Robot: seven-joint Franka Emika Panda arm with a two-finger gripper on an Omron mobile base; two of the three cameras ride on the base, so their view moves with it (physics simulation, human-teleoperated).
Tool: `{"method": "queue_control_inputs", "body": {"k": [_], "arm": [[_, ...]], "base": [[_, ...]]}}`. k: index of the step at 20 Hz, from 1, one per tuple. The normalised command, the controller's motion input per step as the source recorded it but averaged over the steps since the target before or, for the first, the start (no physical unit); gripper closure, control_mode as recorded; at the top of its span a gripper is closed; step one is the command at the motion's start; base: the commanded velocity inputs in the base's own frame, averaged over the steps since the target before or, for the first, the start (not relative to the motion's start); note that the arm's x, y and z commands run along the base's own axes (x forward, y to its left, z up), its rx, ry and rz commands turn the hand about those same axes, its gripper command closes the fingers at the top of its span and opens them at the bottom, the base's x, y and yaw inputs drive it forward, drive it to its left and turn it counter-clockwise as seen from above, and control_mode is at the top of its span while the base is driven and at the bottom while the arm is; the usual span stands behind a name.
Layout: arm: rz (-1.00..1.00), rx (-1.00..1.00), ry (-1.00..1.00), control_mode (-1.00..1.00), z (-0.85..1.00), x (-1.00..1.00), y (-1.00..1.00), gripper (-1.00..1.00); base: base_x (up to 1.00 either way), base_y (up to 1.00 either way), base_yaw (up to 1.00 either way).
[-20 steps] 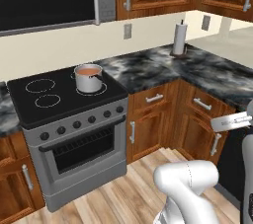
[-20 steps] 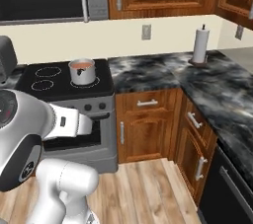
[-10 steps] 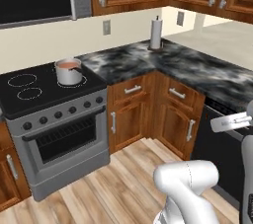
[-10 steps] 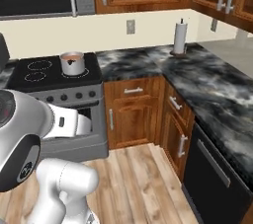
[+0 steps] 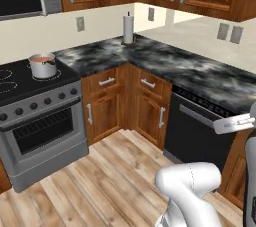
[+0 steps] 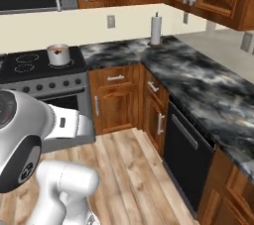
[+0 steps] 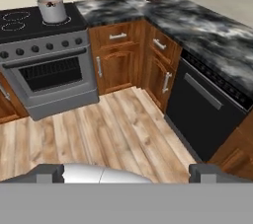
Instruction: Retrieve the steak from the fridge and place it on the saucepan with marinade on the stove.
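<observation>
the stove (image 5: 35, 96) sits at the left of the left base view, its black glass top carrying the saucepan (image 5: 43, 65) on the front right ring burner, orange-red marinade (image 5: 43, 59) showing inside. just right of it, the dark marbled countertop (image 5: 165, 63) wraps the corner, with a paper towel roll (image 5: 128, 29) upright at the top centre. wooden floor (image 5: 100, 181) fills the bottom.

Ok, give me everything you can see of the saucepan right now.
The saucepan is a small shiny steel cylinder standing upright on the front right ring burner of the stove, on its black glass top. Orange-red marinade fills it nearly to the rim. Its dark handle can be made out at its right side. Nothing but the stove top touches it; no steak is in it yet.
</observation>
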Motion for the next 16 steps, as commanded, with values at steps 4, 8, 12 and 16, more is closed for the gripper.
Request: {"method": "queue_control_inputs", "body": {"k": [4,8,12,16], "arm": [[0.00,0.00,0.00,1.00,0.00,0.00,0.00,-1.00],[0.00,0.00,0.00,1.00,0.00,0.00,0.00,-1.00],[0.00,0.00,0.00,1.00,0.00,0.00,0.00,-1.00],[0.00,0.00,0.00,1.00,0.00,0.00,0.00,-1.00]], "base": [[-0.50,-0.02,-0.29],[-0.34,0.00,-0.34],[-0.17,0.00,-0.39],[-0.06,0.00,-0.43]]}}
